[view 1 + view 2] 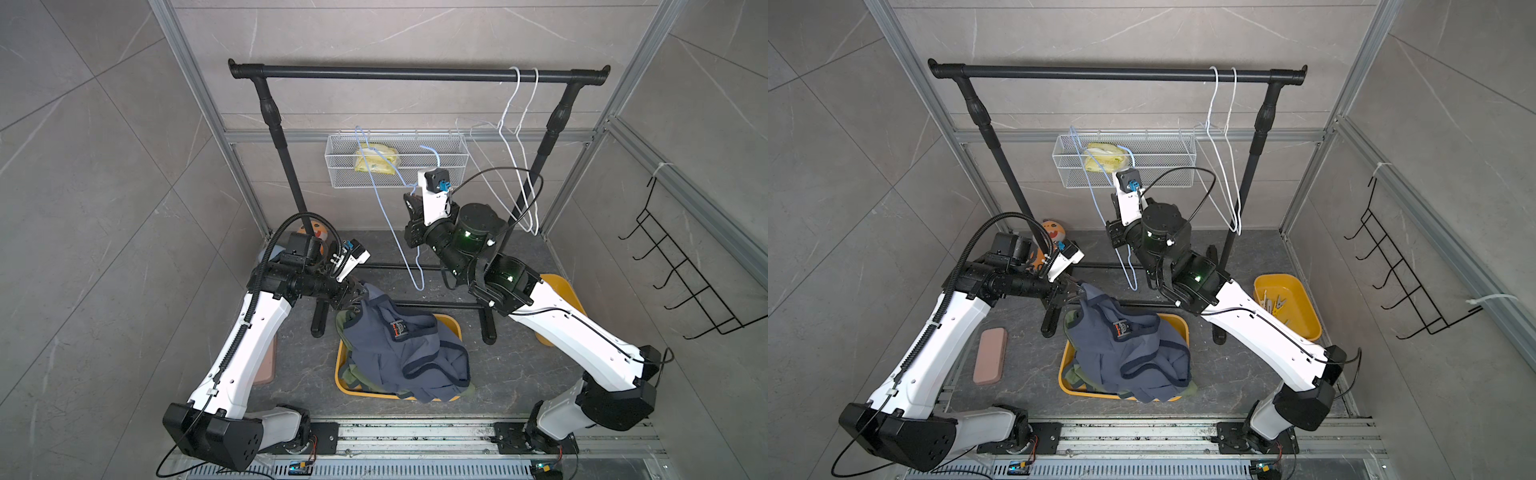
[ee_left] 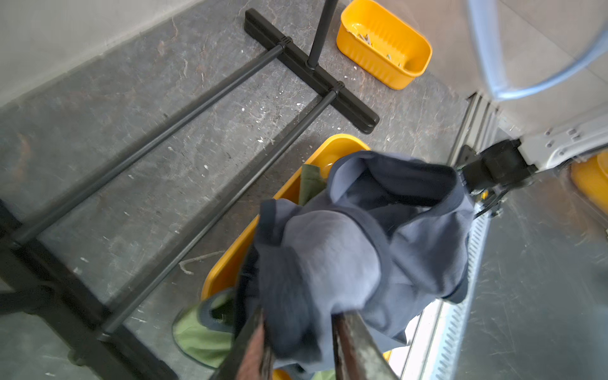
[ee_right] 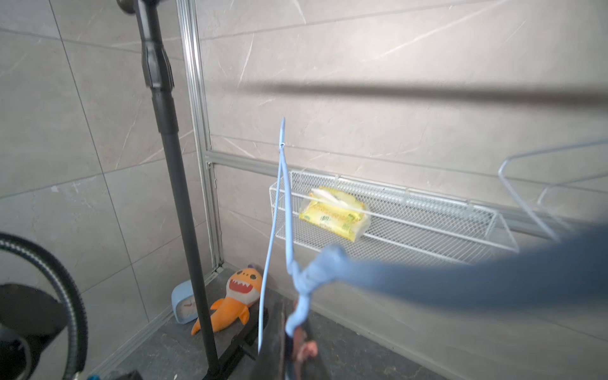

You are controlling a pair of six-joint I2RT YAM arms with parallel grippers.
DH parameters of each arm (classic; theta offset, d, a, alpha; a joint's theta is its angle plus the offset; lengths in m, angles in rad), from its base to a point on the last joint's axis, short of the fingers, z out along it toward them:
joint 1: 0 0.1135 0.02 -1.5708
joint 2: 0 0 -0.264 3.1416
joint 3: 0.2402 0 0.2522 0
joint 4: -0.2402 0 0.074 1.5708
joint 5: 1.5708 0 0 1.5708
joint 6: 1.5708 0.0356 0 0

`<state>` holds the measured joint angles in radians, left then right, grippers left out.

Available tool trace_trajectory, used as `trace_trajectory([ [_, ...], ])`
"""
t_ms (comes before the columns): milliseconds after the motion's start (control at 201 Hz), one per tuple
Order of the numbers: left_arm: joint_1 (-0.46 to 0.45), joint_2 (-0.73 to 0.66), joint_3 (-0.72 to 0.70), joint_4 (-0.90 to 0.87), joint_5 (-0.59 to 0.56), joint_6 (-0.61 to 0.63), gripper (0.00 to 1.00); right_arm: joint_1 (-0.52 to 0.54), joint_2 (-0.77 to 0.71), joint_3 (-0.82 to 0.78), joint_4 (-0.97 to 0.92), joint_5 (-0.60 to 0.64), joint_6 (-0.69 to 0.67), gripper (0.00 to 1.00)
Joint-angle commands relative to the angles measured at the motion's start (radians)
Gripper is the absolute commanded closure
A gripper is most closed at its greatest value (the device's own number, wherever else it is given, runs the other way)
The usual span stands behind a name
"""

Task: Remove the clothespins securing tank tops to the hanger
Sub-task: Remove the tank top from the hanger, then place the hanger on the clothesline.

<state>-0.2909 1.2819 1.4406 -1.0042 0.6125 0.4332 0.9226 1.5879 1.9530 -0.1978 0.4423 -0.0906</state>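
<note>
In the left wrist view, the left fingers [image 2: 353, 342] stand apart, and a bunch of the navy tank top [image 2: 362, 237] fills the gap between them. This top lies over the large yellow bin [image 2: 230, 260], upon the olive tank tops [image 2: 204, 332], whose green cloth shows at the bin's edge. Farther off, the small yellow tub [image 2: 378, 65] stands on the dark surface [image 2: 131, 131] near a foot of the black rack [image 2: 312, 69].

In the right wrist view, the right fingers [image 3: 274, 348] are closed on the twisted neck of the blue hanger [image 3: 281, 197]. Behind it, a wire basket [image 3: 427, 230] on the wall carries a yellow packet [image 3: 335, 214].

In both top views, one corner of the navy tank top is raised at the left fingers, and the rest is heaped in the bin. The blue hanger is held up in front of the basket. In a top view, the clothespins [image 1: 1275, 305] lie in the small yellow tub, beside the right arm.
</note>
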Motion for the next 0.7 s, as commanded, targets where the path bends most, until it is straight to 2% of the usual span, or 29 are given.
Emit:
trace_trajectory([
  [0, -0.016, 0.000, 0.032, 0.008, 0.012, 0.034, 0.53, -0.013, 0.062, 0.188, -0.214, 0.067, -0.047, 1.00],
  [174, -0.051, 0.013, 0.057, -0.032, 0.020, 0.076, 0.36, -0.024, 0.178, 0.449, -0.391, 0.122, -0.078, 1.00],
  [323, -0.075, 0.028, 0.112, -0.086, 0.023, 0.113, 0.30, -0.048, 0.257, 0.619, -0.471, 0.144, -0.102, 1.00],
  [473, -0.076, 0.038, 0.278, -0.164, 0.023, 0.135, 0.30, -0.049, 0.223, 0.552, -0.469, 0.107, -0.117, 1.00],
  [557, -0.076, 0.048, 0.418, -0.224, 0.012, 0.163, 0.30, -0.049, 0.190, 0.531, -0.561, 0.088, -0.113, 1.00],
  [697, -0.077, 0.080, 0.646, -0.274, -0.006, 0.201, 0.30, -0.048, 0.100, 0.447, -0.714, -0.071, -0.089, 1.00],
])
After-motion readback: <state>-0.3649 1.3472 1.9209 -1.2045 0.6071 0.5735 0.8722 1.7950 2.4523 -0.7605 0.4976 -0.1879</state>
